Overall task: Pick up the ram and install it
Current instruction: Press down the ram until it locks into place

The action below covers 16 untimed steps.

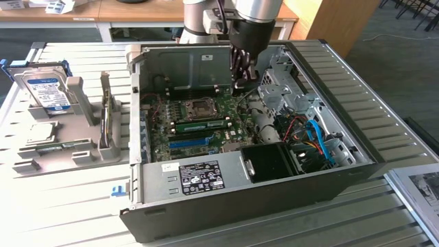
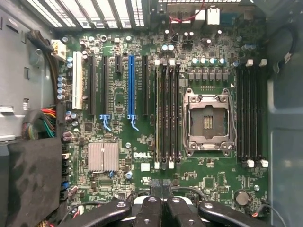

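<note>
A long green ram (image 1: 202, 125) stick sits on edge in a motherboard slot beside the empty CPU socket (image 1: 200, 107). In the wrist view it shows as a thin pale edge, the ram (image 2: 157, 118), in the outermost of the slots next to the socket (image 2: 208, 122). My gripper (image 1: 243, 82) hangs above the motherboard near the case's back wall, well above the stick. Its dark fingers (image 2: 149, 213) are pressed together with nothing between them. A second thin green board (image 1: 105, 110) stands on edge in the grey holder at the exterior view's left.
The open black computer case (image 1: 226, 206) lies on a slatted white table. The grey holder (image 1: 69, 154) carries a hard drive (image 1: 44, 92) and a square CPU chip (image 1: 41, 133). Drive cages and blue and red cables (image 1: 312, 136) crowd the case's right side.
</note>
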Available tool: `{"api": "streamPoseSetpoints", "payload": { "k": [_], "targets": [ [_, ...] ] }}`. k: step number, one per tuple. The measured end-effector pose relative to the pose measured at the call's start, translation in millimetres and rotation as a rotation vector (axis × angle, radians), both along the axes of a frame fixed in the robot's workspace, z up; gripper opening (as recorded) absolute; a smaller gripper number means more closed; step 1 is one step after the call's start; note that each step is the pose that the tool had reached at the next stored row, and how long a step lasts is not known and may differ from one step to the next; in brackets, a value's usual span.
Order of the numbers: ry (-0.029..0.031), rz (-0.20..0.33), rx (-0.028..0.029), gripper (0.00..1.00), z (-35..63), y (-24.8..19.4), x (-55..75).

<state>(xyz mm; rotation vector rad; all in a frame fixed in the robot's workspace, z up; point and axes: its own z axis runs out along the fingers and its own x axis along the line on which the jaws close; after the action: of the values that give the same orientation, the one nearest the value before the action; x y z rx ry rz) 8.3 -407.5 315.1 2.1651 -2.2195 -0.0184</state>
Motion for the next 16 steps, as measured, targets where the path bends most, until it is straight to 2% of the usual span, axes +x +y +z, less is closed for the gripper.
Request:
{"api": "streamPoseSetpoints", "payload": {
  "k": [16],
  "targets": [
    [0.0001,0.000,0.0001,0.10,-29.0,-0.1,0.0]
  ]
}}
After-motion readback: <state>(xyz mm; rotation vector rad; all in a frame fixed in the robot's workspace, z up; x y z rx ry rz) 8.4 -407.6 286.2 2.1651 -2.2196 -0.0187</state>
